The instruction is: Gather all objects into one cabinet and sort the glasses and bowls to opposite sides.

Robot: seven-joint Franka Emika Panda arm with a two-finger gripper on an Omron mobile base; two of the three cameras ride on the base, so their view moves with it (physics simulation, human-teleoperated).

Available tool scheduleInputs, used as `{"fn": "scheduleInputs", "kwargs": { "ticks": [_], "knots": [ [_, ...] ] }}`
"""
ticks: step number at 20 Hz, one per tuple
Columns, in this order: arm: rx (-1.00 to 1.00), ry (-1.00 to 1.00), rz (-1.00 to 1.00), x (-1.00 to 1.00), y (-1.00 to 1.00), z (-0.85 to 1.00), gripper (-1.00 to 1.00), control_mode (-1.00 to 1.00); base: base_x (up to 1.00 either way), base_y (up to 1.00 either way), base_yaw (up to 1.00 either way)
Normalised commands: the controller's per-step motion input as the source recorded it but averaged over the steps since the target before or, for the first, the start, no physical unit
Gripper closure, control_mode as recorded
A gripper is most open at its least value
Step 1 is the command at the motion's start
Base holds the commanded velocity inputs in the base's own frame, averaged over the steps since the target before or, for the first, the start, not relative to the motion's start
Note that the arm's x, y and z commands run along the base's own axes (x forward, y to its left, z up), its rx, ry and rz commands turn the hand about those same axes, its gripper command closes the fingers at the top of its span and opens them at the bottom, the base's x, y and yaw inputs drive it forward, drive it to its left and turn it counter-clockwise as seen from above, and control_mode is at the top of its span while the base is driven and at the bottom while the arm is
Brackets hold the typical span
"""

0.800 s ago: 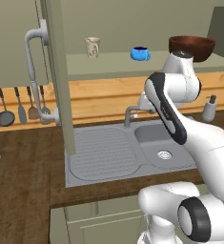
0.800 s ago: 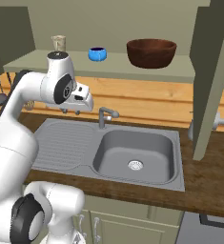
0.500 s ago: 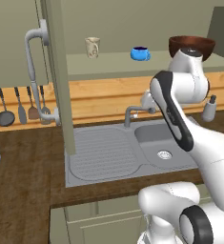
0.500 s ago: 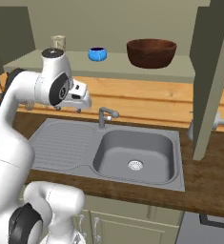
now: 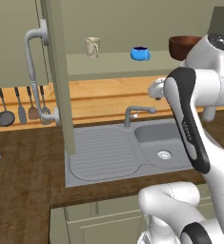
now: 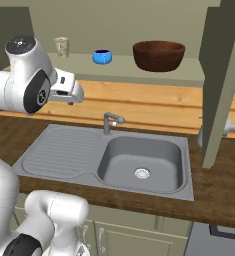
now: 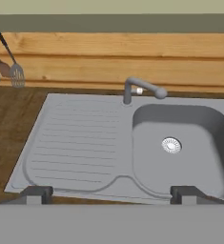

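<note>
So from where I'm driving, the shelf (image 6: 189, 76) of the green cabinet (image 5: 56, 71) carries three things, left to right: one beige cup (image 6: 62, 47), one blue cup (image 6: 102, 56), one big brown bowl (image 6: 158, 55), each well apart from the next. My gripper (image 7: 111, 194) sits below that shelf, out over the sink (image 7: 180, 143) and looking down at the drainboard and faucet (image 7: 141, 89). All three pieces are above it, on the far side of the shelf's front edge. Its fingers (image 7: 36, 194) are spread wide with nothing between them. There's open shelf between the cups. The cabinet doors hang open on both sides, the left one with a grey bar handle (image 5: 35, 71).
</note>
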Motion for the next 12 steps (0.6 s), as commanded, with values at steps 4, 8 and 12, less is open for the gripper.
{"fn": "scheduleInputs", "kwargs": {
  "ticks": [4,8,12],
  "knots": [
    [-0.03,0.00,0.06,-0.35,0.03,0.04,-1.00,-1.00,0.00,0.00,0.00],
    [-0.01,0.00,0.00,-0.12,0.00,0.00,-1.00,-1.00,0.00,0.00,0.00],
    [-0.02,0.00,0.00,-0.05,0.01,-0.03,-1.00,-1.00,0.00,0.00,0.00]
  ]
}}
